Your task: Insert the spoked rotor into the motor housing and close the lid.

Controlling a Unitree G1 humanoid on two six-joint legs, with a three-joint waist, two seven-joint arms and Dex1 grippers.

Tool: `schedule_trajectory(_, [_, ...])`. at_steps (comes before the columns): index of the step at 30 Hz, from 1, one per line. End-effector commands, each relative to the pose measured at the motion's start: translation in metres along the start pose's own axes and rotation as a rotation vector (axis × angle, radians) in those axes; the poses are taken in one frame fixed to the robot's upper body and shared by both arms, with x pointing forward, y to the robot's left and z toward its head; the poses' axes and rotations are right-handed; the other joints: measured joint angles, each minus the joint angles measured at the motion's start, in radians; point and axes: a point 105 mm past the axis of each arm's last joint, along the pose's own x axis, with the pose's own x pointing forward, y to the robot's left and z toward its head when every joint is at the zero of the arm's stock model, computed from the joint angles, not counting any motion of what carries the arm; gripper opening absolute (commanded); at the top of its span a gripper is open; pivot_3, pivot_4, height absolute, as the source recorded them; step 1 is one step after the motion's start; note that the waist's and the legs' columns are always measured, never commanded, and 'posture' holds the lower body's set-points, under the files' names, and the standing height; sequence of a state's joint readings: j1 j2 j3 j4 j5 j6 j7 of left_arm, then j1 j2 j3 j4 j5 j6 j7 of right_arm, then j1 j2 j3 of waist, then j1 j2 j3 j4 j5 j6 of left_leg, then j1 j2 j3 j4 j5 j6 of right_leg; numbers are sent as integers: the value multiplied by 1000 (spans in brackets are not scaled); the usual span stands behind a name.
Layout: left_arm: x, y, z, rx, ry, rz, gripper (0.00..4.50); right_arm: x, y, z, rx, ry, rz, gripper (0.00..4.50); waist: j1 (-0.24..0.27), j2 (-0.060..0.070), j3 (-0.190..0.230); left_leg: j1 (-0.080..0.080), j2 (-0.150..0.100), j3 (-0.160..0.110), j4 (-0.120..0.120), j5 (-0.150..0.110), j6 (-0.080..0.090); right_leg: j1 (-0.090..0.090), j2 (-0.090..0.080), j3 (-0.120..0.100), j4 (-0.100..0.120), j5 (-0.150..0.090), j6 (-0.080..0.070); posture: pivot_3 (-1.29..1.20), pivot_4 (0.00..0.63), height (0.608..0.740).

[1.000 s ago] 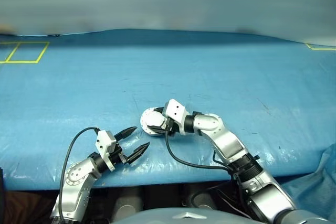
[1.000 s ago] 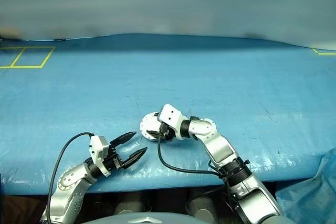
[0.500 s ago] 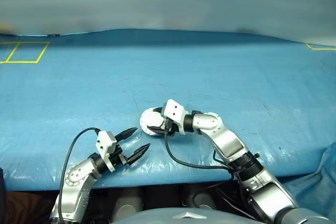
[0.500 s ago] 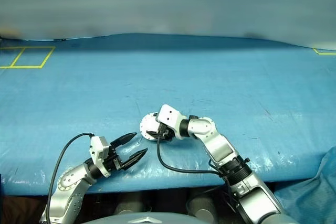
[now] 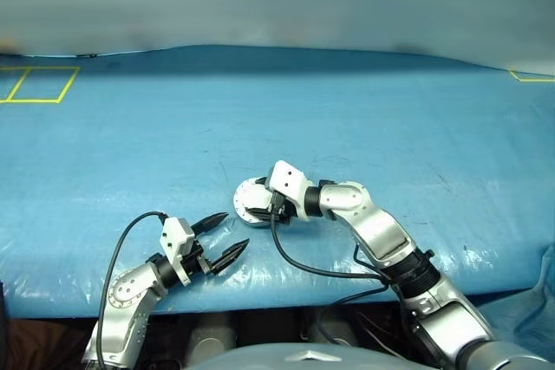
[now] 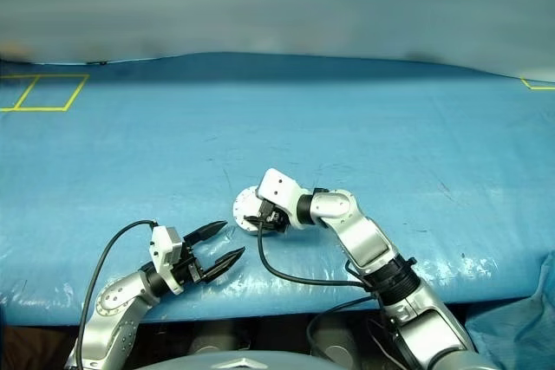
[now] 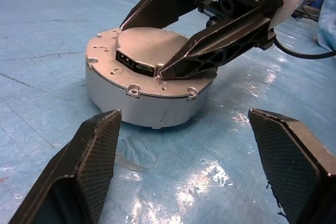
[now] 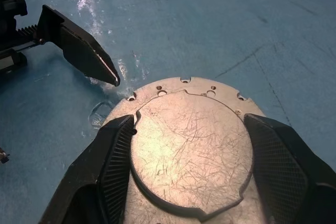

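The motor housing [image 7: 142, 103], a short round silver cup, sits on the blue table with the lid [image 8: 189, 150] lying flat on it, plain grey face up. The spoked rotor is hidden. My right gripper [image 5: 258, 207] is closed on the lid and reaches over the housing [image 5: 248, 197] from the right. Its black fingers [image 7: 220, 43] straddle the lid's raised centre and lie low over the flange. My left gripper [image 5: 232, 231] is open near the table's front edge. It points level at the housing from a short way off, with nothing between its fingers [image 7: 89, 156].
Blue sheeting [image 5: 364, 119] covers the table, wrinkled and shiny along the front edge. Yellow tape squares [image 5: 39, 84] mark the far left corner. A black cable [image 5: 312, 268] loops from my right wrist across the table's front.
My right forearm has tipped a little while its gripper stays over the lid. The left gripper and the housing have not moved.
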State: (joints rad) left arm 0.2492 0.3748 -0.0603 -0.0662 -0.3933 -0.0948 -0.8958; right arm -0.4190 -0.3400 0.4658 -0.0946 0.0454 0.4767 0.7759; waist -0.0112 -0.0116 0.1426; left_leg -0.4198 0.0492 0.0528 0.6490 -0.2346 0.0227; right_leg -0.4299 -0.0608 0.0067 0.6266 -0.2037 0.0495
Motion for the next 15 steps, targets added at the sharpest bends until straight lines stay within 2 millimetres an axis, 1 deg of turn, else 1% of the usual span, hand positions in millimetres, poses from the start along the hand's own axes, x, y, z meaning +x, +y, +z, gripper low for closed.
schedule_trajectory(1, [3,-3,10,41,-24,-21,4118,-1,-6,-15,7,59,-31,3002,0,0,0,0,0,0,0,0,0,0,0,0,0,0,0,0,150,740])
schedule_trajectory(6, [3,-2,10,40,-30,-12,4118,2,-6,-29,24,101,-45,3002,-1,0,0,2,0,0,1,0,0,2,0,0,1,-3,4,0,150,740])
schedule_trajectory(9, [7,6,19,42,-71,40,4118,3,-5,-36,54,113,-45,3002,-2,0,0,3,1,0,1,0,0,3,0,0,1,-3,4,0,150,740])
schedule_trajectory(12, [12,17,22,47,-74,89,4118,4,-5,-36,54,111,-47,3002,-1,0,-1,4,2,0,2,0,0,3,1,0,2,-3,4,0,150,740])
schedule_trajectory(13, [14,20,22,65,-64,93,3732,4,-5,-36,58,109,-50,3002,-1,0,-1,5,2,0,2,0,0,3,1,0,2,-3,4,0,150,740])
schedule_trajectory(14, [16,21,22,84,-56,89,3498,4,-5,-36,59,108,-53,3002,-1,0,-1,5,2,0,2,0,0,4,1,0,2,-2,4,0,150,740])
schedule_trajectory(15, [19,21,23,97,-58,80,3170,4,-6,-36,59,108,-55,3002,-1,0,-1,5,2,0,2,0,0,4,2,0,2,-2,4,0,150,740])
